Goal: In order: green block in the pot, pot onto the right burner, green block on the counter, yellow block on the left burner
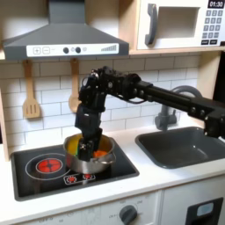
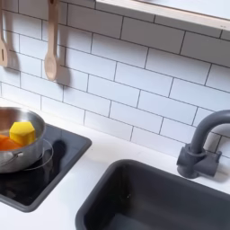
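Note:
The silver pot (image 1: 91, 155) stands on the black cooktop (image 1: 119, 167), on the burner at the first exterior view's right. My gripper (image 1: 87, 146) reaches down into the pot from above; its fingers are too dark and small to tell open from shut. In the second exterior view the pot (image 2: 13, 144) sits at the left edge with the yellow block (image 2: 22, 132) lying inside beside an orange block. The green block is hidden there. The left burner (image 1: 48, 164) shows bare red rings. The cream counter (image 1: 171, 178) runs along the front of the sink.
A grey sink (image 1: 186, 146) with a dark faucet (image 1: 167, 112) lies to the first exterior view's right of the cooktop. Wooden utensils (image 1: 32, 97) hang on the tiled wall. The sink (image 2: 162, 199), faucet (image 2: 203, 148) and a hanging spoon (image 2: 51, 45) appear in the second exterior view.

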Available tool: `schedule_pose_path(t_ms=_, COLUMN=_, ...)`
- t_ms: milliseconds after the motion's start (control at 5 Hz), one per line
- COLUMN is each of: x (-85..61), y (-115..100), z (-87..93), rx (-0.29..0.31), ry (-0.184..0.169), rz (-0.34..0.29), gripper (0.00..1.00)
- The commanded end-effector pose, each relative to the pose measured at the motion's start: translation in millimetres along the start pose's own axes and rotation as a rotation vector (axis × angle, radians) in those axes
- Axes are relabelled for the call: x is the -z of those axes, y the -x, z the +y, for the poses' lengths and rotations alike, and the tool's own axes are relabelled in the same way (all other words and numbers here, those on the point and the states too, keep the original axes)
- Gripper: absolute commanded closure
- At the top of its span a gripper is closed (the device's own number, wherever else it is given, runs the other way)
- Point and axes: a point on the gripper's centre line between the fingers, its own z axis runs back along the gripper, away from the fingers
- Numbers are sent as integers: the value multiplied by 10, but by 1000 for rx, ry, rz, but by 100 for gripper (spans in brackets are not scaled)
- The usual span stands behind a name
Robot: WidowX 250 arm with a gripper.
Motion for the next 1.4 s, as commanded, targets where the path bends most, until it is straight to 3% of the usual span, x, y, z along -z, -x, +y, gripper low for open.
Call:
schedule_pose_path(t_ms=0, x=74, y=-10, z=-54, rx=31, ry=40, rz=-15, gripper=0)
schedule_pose_path(t_ms=600, x=93, y=-62, z=-67, rx=29, ry=66, rz=-25, gripper=0)
schedule_pose_path(t_ms=800, x=107, y=-37, z=-82, rx=45, ry=48, rz=-19, gripper=100)
schedule_pose_path(t_ms=1200, x=66, y=-12, z=-60, rx=58, ry=52, rz=-19, gripper=100)
